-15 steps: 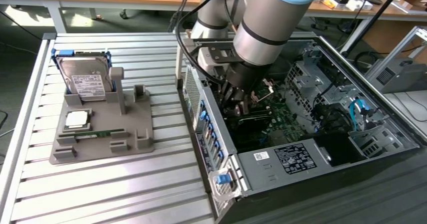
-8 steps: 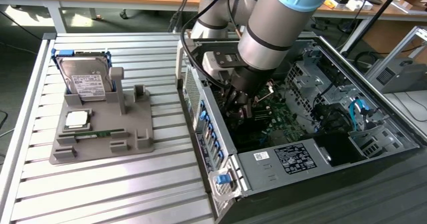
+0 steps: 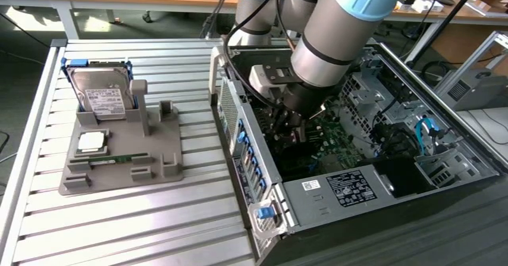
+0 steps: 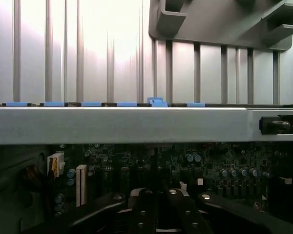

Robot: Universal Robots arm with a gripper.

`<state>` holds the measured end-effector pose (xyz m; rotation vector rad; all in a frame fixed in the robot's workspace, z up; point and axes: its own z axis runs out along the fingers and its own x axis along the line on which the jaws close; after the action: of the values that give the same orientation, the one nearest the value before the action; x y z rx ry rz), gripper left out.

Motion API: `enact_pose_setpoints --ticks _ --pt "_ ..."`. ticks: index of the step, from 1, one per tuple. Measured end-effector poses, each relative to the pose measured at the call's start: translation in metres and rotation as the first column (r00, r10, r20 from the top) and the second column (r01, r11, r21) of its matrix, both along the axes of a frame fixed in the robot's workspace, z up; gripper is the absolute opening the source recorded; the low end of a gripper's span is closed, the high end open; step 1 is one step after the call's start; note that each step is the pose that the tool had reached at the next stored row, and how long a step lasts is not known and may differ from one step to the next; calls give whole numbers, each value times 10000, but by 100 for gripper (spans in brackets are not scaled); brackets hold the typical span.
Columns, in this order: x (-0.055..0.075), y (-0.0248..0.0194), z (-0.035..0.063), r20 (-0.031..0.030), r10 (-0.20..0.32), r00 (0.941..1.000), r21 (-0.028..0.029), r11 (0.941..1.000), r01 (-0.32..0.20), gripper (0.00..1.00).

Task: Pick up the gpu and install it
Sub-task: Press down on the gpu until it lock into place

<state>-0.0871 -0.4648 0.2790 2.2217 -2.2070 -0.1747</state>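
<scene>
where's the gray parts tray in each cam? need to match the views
Exterior view: the gray tray lies on the slatted table at the exterior view's left, beside the open computer case, carrying the hard drive and memory stick.
Wrist view: a corner of the tray lies on the table slats beyond the case wall.
Shared landmark: the case wall with blue clips.
</scene>
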Motion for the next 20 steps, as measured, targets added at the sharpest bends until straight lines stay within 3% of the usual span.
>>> enact_pose_setpoints --ticks 8,12,16,20 --pt "96 80 -18 -18 0 10000 -29 10000 0 11" --pt "95 70 -23 -17 0 10000 -36 10000 0 11" --pt "96 69 -24 -17 1 10000 -124 9999 -2 11" --pt "94 68 -55 -35 -1 10000 -153 9999 0 11"
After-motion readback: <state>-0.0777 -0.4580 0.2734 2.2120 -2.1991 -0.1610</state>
